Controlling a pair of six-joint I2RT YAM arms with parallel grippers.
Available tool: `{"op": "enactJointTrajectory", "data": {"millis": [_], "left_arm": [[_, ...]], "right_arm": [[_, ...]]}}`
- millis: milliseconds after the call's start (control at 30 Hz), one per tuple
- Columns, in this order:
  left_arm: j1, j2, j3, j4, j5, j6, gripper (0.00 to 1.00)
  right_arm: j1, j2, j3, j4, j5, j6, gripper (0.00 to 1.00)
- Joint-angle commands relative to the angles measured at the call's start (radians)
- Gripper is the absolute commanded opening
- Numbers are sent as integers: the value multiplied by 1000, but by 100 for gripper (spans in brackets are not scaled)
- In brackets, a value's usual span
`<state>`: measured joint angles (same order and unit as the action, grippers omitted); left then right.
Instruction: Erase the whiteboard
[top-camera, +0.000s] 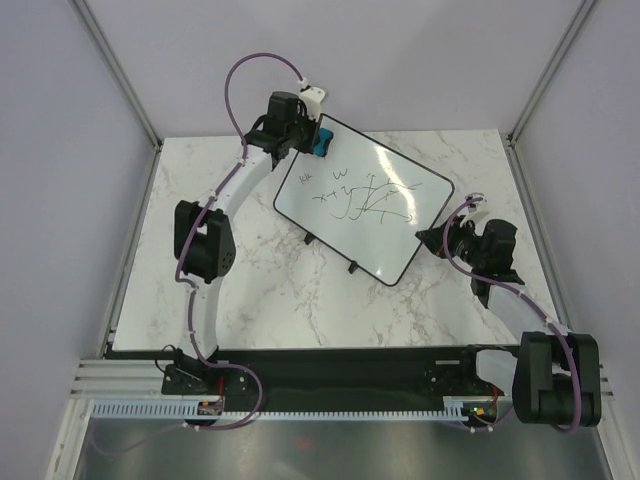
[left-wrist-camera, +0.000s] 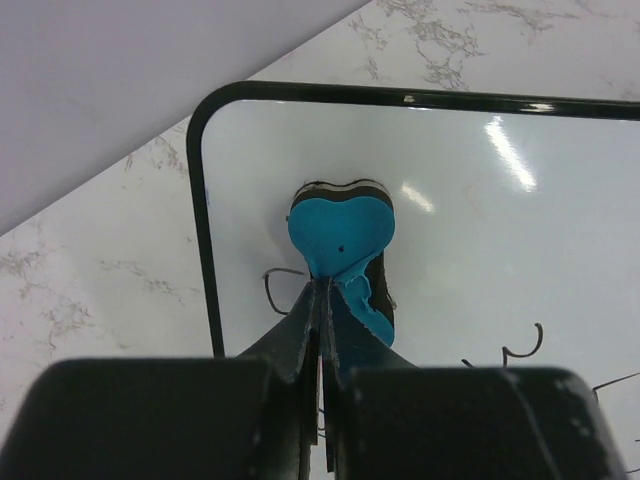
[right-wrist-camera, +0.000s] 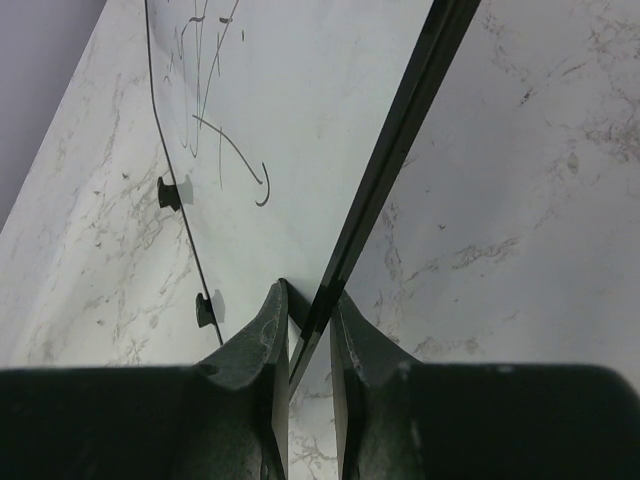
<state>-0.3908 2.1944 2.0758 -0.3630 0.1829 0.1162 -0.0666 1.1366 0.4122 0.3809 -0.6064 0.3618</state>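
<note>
One blue eraser (left-wrist-camera: 340, 232), pinched in left gripper (left-wrist-camera: 322, 300), sits over the whiteboard (left-wrist-camera: 480, 230) corner

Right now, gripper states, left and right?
Left gripper: shut on the blue eraser.
Right gripper: shut on the whiteboard, at its edge.

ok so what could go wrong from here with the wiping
The left tool pinches only the narrow middle of the blue bone-shaped eraser, so pressing down may twist it loose. The right tool holds the glossy white black-framed whiteboard just by its thin edge; strokes could pivot or slip it.
</note>
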Motion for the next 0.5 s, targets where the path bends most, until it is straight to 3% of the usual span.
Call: {"op": "enactJointTrajectory", "data": {"millis": [0, 333, 467], "left_arm": [[-54, 10, -43, -2, 41, 5, 2], [-80, -44, -143, 35, 41, 19, 2], [-60, -25, -119, 62, -86, 55, 2]], "right_arm": [[-1, -9, 11, -37, 79, -126, 0], [-1, -38, 4, -40, 96, -126, 0], [-1, -49, 0, -46, 99, -124, 0]]}}
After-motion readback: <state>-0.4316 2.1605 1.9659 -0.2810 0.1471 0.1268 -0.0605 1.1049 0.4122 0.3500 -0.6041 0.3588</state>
